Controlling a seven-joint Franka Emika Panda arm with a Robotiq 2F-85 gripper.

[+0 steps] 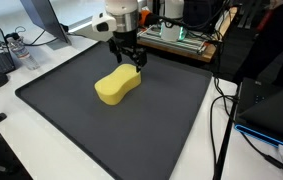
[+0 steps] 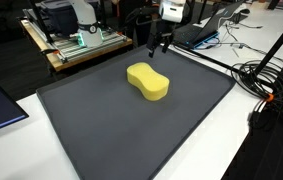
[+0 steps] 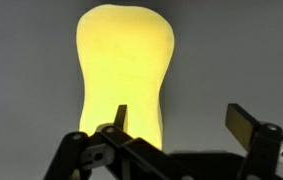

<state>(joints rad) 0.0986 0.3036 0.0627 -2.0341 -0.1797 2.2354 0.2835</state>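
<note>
Sponge (image 3: 124, 70) stretches lengthwise away from my end effector (image 3: 179, 118) (spread wide, empty), offset toward the left finger in the wrist view.

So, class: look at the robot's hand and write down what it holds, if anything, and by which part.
Nothing is held: the hand stands open near one end of the yellow sponge.

arm (image 1: 119, 18): white shell | end effector (image 1: 131, 62): black, two fingers
</note>
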